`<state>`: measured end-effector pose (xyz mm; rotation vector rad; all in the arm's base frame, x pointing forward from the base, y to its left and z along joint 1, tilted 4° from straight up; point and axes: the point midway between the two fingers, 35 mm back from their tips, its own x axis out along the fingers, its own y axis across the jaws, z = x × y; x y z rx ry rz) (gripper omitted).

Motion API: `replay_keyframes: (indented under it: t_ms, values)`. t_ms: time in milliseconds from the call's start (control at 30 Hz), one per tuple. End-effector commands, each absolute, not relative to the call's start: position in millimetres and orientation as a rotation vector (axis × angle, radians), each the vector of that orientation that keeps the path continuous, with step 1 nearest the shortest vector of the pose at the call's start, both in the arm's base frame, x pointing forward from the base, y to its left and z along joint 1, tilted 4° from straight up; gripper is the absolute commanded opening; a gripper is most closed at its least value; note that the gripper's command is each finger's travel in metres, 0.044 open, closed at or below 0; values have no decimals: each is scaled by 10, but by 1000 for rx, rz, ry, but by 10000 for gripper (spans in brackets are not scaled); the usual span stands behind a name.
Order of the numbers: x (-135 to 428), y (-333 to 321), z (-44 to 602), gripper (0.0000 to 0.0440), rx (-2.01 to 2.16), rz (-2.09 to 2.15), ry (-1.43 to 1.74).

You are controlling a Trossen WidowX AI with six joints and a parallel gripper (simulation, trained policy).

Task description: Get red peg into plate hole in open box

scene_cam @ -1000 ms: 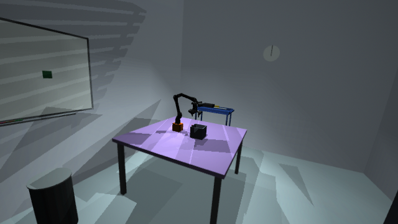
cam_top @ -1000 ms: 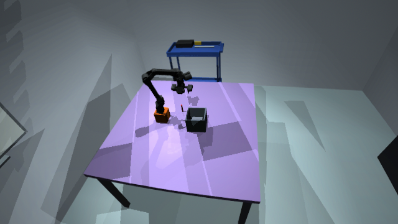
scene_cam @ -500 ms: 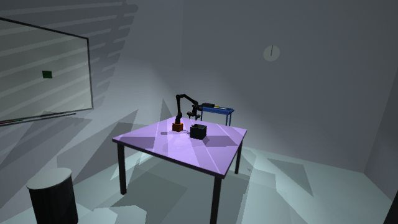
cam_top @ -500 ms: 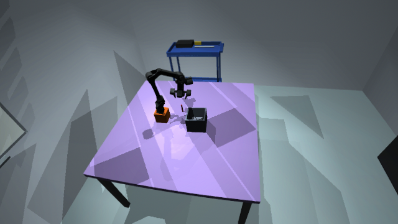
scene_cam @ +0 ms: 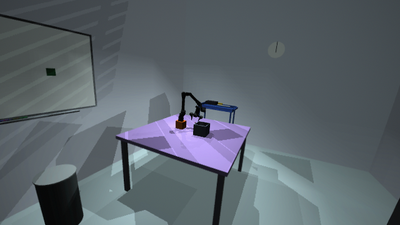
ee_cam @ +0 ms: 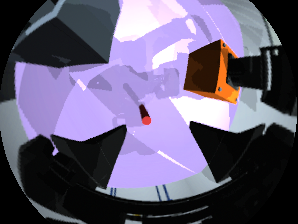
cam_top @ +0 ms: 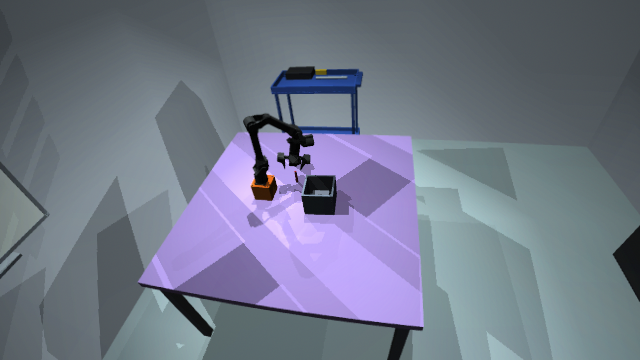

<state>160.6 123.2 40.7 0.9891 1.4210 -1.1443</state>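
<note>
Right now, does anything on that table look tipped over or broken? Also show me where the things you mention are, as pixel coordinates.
No, nothing stands out: the open box (cam_top: 320,204) (scene_cam: 201,130) (ee_cam: 92,30) sits level, the red peg (cam_top: 296,176) (ee_cam: 145,116) stands upright beside it, and the orange block (cam_top: 263,190) (scene_cam: 180,124) (ee_cam: 202,71) under the arm looks undamaged.

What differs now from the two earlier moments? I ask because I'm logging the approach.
The gripper has come down toward the red peg. Nothing was taken hold of or let go: the gripper is open. The peg still stands outside the open box, and the box and orange base block stayed put.
</note>
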Motion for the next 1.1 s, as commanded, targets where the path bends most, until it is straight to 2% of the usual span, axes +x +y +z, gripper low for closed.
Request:
replay_keyframes:
  t_ms: [0, 267, 367, 867, 933, 1067]
  values:
    - [1603, 1206, 309, 432, 966, -1141, 1413]
    - [1609, 1165, 59, 417, 956, -1147, 1379]
    - [1617, 1161, -23, 396, 957, -1148, 1369]
    - [1733, 1301, -297, 40, 941, -1061, 1394]
    - [1747, 1314, -300, 16, 944, -1053, 1395]
    - [1790, 1351, -228, 11, 978, -1040, 1389]
